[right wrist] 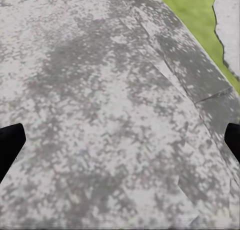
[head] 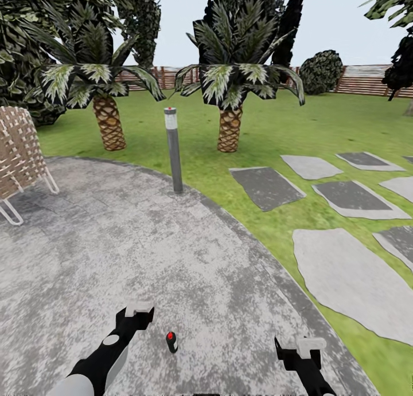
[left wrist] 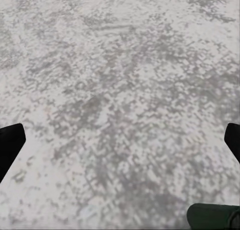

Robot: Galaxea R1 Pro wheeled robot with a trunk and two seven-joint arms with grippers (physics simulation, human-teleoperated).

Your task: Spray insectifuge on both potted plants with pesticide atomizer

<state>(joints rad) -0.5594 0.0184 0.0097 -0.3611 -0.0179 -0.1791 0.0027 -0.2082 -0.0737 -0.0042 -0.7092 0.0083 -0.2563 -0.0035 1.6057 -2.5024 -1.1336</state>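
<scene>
The atomizer (head: 171, 341) stands on the paving (head: 172, 253) at the lower centre of the head view, a small dark bottle with a red spot on top, between the two arms and nearer the left one. The left pincer (head: 137, 312) hovers just up and left of it, apart from it; in the left wrist view its fingers (left wrist: 10, 142) sit wide at both edges with bare paving between, so it is open and empty, and a dark green shape at the lower right corner is probably the atomizer (left wrist: 214, 216), though too little shows to be sure. The right pincer (head: 298, 345) hangs at the lower right, also spread and holding nothing. A bollard (head: 172, 149), two palms (head: 229, 92) and a woven chair (head: 20, 155) fill the upper half; the stepping stones (head: 344, 270) lie on the lawn at right. The bottle is slim and upright, so a sideways brush from a finger could tip it and send it rolling. As it sits off the left pincer's centre line, closing without realigning would likely miss it or clip it.
</scene>
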